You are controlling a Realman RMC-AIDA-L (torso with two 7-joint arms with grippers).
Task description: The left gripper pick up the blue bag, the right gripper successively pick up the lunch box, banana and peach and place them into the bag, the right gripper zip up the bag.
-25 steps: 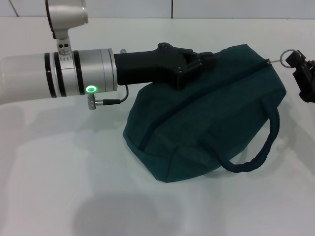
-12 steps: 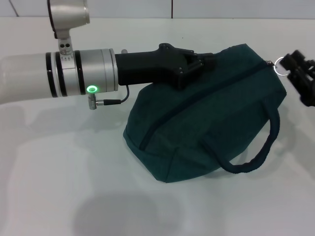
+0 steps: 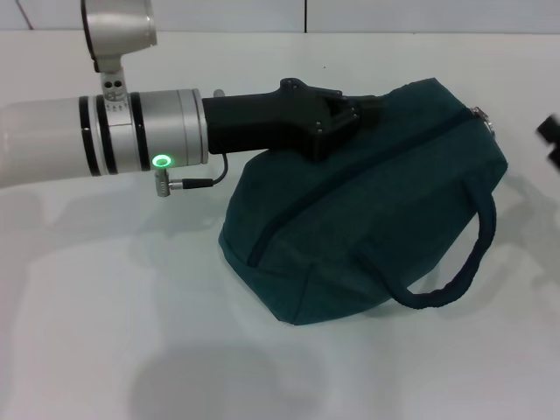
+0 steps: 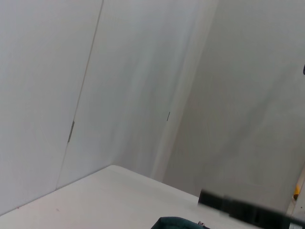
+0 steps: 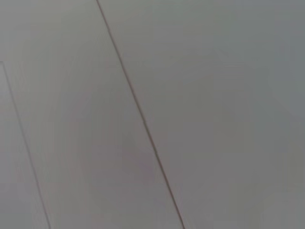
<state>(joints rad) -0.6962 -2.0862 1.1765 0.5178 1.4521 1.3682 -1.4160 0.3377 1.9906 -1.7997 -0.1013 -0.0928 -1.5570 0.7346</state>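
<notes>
Lying bag point(image 3: 376, 210), zipper diagonal

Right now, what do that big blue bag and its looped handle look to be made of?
The blue bag looks like woven fabric with a matte finish: it gives no shine and sags into soft folds where the left gripper holds its top. The handle looks like padded fabric strap, thick and rounded with a faintly ribbed surface. The table under it is smooth white, perhaps laminate.
</notes>
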